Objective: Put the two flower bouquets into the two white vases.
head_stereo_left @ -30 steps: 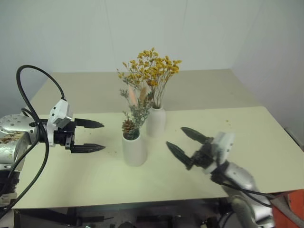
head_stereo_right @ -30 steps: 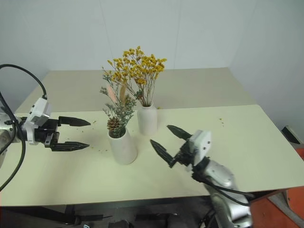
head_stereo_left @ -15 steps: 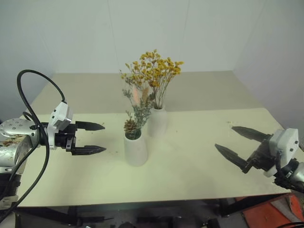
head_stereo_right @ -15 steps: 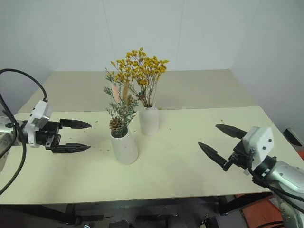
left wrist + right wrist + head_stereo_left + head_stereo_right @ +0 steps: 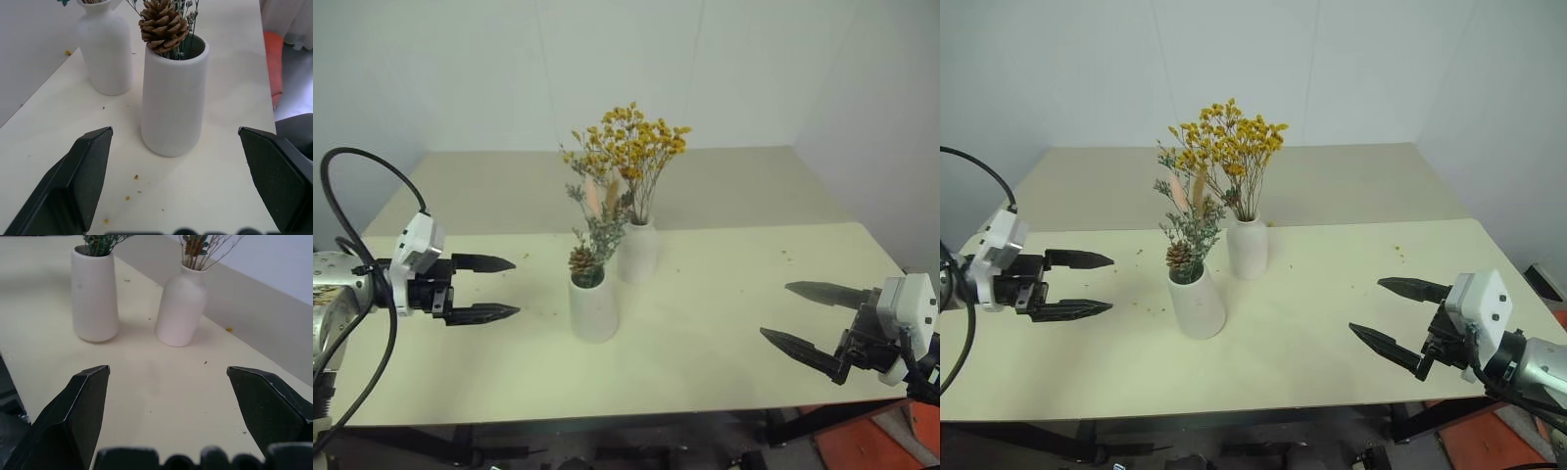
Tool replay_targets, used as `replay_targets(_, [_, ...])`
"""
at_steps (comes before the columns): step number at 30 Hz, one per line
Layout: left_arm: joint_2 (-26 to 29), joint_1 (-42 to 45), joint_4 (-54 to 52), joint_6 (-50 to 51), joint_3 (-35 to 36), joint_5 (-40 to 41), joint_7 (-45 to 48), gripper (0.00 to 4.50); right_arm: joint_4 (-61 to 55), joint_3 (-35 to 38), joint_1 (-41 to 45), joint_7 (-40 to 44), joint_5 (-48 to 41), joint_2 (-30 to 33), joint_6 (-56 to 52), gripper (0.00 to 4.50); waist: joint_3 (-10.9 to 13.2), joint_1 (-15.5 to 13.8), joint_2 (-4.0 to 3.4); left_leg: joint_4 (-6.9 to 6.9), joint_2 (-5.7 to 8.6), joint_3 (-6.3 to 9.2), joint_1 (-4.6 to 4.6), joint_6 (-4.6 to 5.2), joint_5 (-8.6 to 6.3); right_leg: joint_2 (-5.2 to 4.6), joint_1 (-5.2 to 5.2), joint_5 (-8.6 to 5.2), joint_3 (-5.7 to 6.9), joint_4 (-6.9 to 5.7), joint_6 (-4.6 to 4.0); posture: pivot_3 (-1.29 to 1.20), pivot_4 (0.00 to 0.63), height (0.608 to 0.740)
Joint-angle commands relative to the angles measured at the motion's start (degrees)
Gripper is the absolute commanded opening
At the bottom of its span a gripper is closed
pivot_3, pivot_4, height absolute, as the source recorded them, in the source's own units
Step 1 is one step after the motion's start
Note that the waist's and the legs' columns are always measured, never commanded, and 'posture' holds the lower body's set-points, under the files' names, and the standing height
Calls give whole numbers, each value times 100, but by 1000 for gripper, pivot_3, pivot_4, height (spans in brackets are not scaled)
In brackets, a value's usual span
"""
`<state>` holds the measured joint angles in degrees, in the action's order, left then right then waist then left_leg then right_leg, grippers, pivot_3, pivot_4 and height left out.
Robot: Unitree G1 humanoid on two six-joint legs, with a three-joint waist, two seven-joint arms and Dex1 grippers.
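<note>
At the middle of the cream table, both bouquets stand in their vases. The bushy spray of yellow-orange dried blooms rises from the bottle-shaped white vase, its thin stems gathered in the narrow neck. Just in front of it and slightly toward the robot's left stands the tapered white vase with the wide round mouth, holding the smaller grey-green bunch; a brown pine cone sits at the vase's rim, plain in the left wrist view. The two vases stand close together but apart, with a strip of tabletop between them. Tiny crumbs of dried flower lie scattered on the table around them. Well to the left of the vases, the left gripper hangs over the table with its two black fingers spread apart, pointing toward the tapered vase and holding nothing. Well to the right, near the table's front edge, the right gripper also has its fingers wide apart and empty, aimed toward the vases.
</note>
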<state>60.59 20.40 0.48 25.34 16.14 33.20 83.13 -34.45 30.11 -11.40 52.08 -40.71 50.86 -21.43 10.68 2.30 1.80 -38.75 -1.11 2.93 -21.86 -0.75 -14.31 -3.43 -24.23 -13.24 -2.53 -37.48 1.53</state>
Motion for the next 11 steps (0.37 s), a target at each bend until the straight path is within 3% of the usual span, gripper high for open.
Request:
replay_targets(1, [180, -134, -490, 260, 457, 276, -191, 4500, 176, 132, 205, 238, 147, 120, 248, 4484, 0, -4, 0, 0, 0, -1, 1, 0, 0, 0, 0, 0, 0, 0, 0, 0, 150, 740])
replay_targets(6, [433, -913, -980, 543, 1063, 476, -11, 4500, 545, -171, 567, 474, 330, 201, 282, 4484, 0, 25, 0, 4, -3, -2, -1, 0, -1, 1, -1, 0, 0, 8, 0, 0, 150, 740])
replay_targets(11, [344, -1484, -1545, 790, 1453, 675, -256, 4500, 993, -529, 1044, 816, 471, 316, 350, 4484, 1, 10, -1, 5, -7, -5, 0, 0, -1, 2, 2, 0, 0, 20, 0, 0, 150, 740])
